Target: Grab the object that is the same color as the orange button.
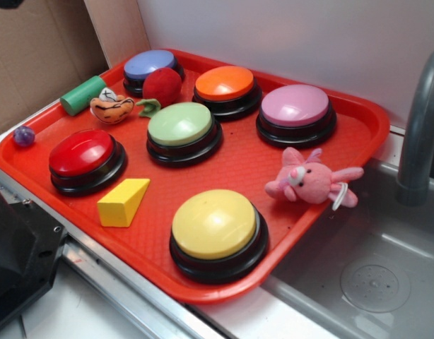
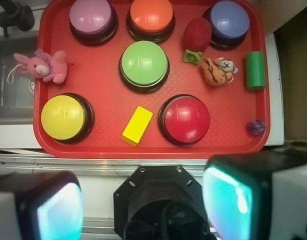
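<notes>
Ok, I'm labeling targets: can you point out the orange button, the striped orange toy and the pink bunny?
orange button [image 1: 224, 82], exterior view, middle of its dome.
striped orange toy [image 2: 213, 72], wrist view, on its striped body.
pink bunny [image 1: 305, 182], exterior view, on its face.

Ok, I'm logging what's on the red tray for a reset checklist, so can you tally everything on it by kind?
Push buttons: 6, including the orange button
Soft toys: 3 (orange striped toy, pink bunny, red fuzzy ball)
Blocks: 2 (yellow wedge, green cylinder)
Small purple ball: 1
Total: 12
</notes>
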Robot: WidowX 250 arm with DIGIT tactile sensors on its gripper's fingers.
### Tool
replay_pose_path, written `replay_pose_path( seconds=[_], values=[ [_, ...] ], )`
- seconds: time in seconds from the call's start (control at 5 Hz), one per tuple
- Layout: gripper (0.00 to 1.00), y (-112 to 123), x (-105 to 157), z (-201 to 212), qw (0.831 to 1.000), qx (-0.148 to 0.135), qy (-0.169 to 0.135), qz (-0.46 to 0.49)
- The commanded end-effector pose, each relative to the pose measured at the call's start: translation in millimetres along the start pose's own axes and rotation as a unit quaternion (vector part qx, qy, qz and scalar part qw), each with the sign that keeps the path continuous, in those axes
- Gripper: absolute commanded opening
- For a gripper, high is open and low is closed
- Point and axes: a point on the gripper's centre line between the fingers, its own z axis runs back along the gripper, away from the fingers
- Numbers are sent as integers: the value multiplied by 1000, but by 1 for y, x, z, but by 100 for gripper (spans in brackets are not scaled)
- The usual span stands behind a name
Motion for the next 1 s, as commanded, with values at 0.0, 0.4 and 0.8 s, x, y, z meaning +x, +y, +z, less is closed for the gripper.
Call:
replay_pose_path(
  seconds=[0.0, 0.4, 0.8],
  values=[
    [100, 0, 0, 0, 1000, 0, 0, 0],
    [100, 36, 18, -31, 992, -31, -15, 118],
    [100, 84, 39, -73, 946, -29, -71, 314]
  ],
)
